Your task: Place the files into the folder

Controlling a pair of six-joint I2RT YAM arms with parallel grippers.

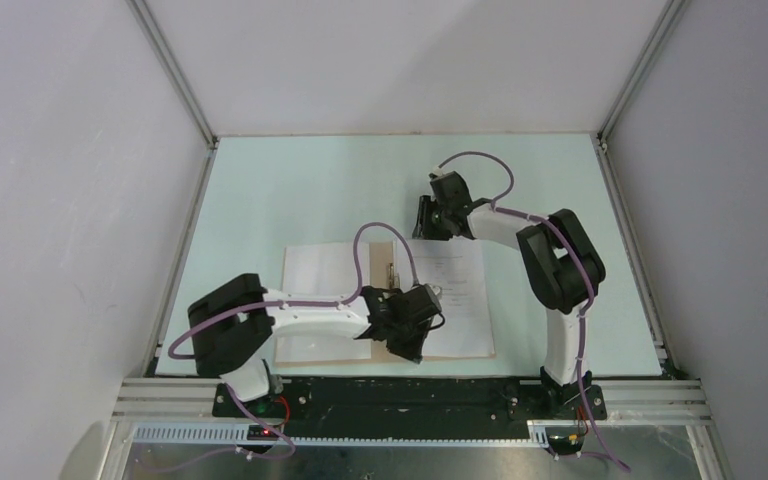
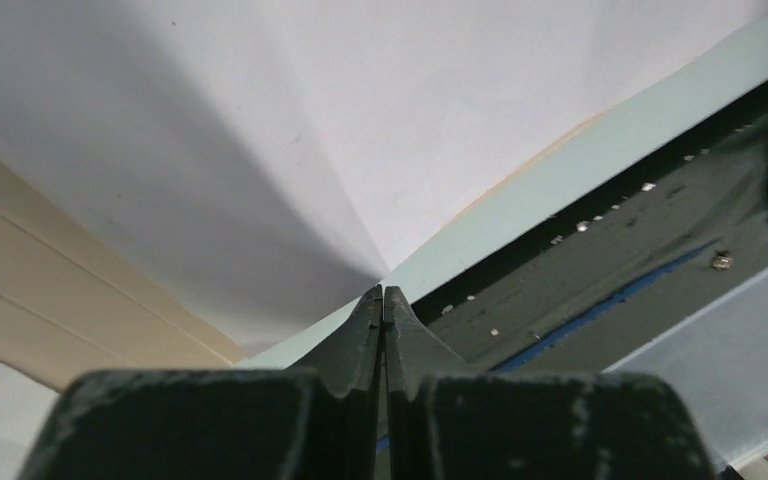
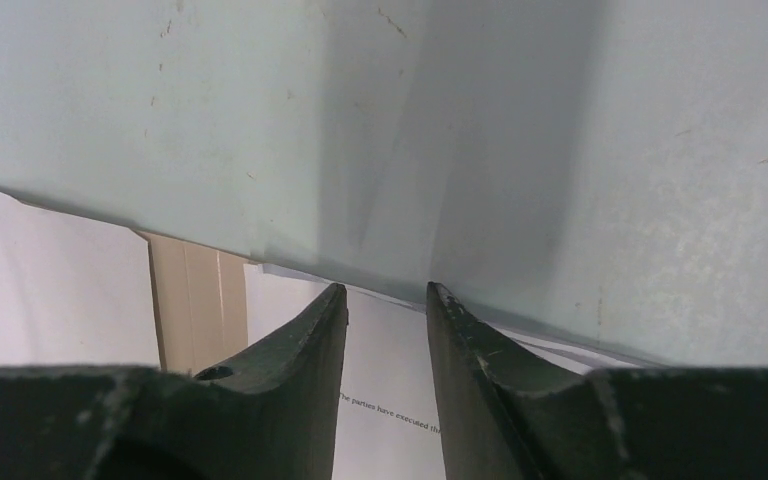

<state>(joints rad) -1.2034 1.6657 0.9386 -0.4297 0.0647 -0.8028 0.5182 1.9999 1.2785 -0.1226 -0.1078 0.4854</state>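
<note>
- Top external view: the folder (image 1: 320, 352) lies open on the counter (image 1: 290, 180), with white files (image 1: 457, 290) on both leaves, between the two sets of fingers.
- The left fingers (image 2: 384, 292) are pressed together, empty, over the near edge of the printed sheet, which lies flat with their shadow on it. Tan folder card shows to their left.
- The right fingers (image 3: 385, 288) stand spread with nothing between them. Their tips are over the far edge of the printed sheet, with bare counter beyond.

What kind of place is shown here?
Probably a robot test cell: pale green table walled by white panels on aluminium rails, left arm and right arm bolted at its edge.
</note>
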